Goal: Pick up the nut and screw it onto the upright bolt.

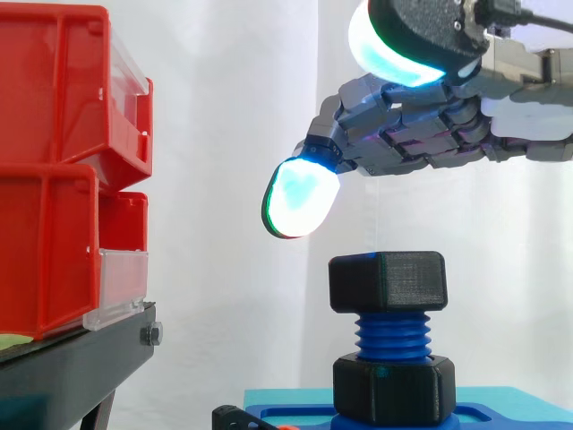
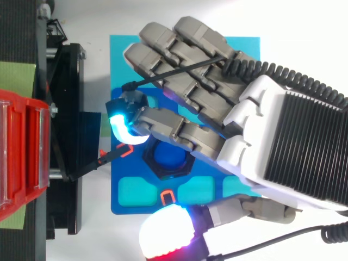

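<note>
A black hex nut [image 1: 388,280] sits level on the top of the upright blue bolt [image 1: 391,336], with bare threads showing below it. From above, the nut [image 2: 148,159] rings the bolt's blue end [image 2: 168,156]. A second black hex piece [image 1: 394,387] sits at the bolt's foot on the blue base [image 1: 510,403]. My hand [image 1: 430,125] hovers above the nut and does not touch it. Its fingers reach left, nearly straight, and one cyan-white fingertip [image 1: 300,199] hangs up and to the left of the nut. The thumb pad [image 2: 166,236] stands apart. The hand is open and holds nothing.
Stacked red bins [image 1: 54,161] stand on a black stand [image 1: 72,358] to the left of the bolt. In the top view the blue base [image 2: 122,204] has several teal recesses and lies right beside the stand [image 2: 65,136]. A white curtain hangs behind.
</note>
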{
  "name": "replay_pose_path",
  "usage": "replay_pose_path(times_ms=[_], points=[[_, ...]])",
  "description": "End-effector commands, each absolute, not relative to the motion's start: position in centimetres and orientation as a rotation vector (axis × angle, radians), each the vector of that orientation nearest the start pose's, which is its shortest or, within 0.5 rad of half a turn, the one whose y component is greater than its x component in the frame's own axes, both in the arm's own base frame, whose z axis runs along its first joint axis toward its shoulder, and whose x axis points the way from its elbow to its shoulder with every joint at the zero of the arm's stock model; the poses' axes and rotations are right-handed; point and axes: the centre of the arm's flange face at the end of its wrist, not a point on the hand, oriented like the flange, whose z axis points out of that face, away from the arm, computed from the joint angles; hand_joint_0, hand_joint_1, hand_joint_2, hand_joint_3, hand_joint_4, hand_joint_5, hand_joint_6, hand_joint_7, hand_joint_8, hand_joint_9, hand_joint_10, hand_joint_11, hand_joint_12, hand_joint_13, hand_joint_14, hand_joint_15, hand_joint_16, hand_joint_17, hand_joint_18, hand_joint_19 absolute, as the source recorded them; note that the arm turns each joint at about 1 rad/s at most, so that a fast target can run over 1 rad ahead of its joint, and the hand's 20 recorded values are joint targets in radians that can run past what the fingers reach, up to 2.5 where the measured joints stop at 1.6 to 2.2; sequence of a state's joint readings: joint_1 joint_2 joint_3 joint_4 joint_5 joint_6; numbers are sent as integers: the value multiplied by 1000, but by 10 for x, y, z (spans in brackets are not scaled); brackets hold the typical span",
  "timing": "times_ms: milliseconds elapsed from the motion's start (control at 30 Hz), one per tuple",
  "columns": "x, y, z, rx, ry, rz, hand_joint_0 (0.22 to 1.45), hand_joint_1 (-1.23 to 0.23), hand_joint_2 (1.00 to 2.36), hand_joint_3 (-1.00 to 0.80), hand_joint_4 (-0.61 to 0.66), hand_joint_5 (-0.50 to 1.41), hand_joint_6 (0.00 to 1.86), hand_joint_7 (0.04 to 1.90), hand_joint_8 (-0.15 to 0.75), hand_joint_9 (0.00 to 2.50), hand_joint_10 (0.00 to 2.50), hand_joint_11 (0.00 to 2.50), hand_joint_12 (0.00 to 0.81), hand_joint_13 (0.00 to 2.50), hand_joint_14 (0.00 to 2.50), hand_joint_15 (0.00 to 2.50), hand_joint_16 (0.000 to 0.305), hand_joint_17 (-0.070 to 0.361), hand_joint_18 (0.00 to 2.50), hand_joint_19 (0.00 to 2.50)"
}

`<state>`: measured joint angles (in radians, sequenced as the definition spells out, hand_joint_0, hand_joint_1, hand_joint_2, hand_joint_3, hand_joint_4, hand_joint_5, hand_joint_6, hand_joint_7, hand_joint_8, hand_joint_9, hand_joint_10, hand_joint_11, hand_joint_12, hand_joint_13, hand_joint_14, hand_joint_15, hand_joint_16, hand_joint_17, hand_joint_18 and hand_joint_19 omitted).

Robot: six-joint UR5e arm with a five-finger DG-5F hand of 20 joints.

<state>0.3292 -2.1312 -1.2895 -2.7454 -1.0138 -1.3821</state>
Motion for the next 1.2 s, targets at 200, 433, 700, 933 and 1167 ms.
replay_pose_path(times_ms=[200, 433, 700, 933, 1167], points=[[721, 54, 324, 347, 1436, 17, 472, -131, 1000, -500, 222, -194, 503, 855, 259, 172, 0, 0, 374, 0, 0, 0, 63, 142, 0, 0], [720, 54, 323, 345, 1440, 19, 462, -126, 1000, -500, 215, -193, 503, 804, 259, 179, 0, 0, 378, 0, 0, 0, 64, 144, 0, 0], [717, 46, 316, 343, 1466, 5, 462, -101, 1000, -500, 211, -189, 503, 801, 254, 185, 0, 0, 377, 0, 0, 0, 64, 144, 0, 0], [717, 46, 314, 343, 1463, 8, 467, -96, 1000, -500, 208, -187, 503, 806, 255, 196, 0, 0, 373, 3, 0, 0, 63, 143, 0, 0], [716, 46, 313, 342, 1467, 6, 470, -102, 1000, -500, 212, -183, 503, 841, 257, 214, 0, 0, 369, 28, 0, 0, 63, 142, 0, 0]])
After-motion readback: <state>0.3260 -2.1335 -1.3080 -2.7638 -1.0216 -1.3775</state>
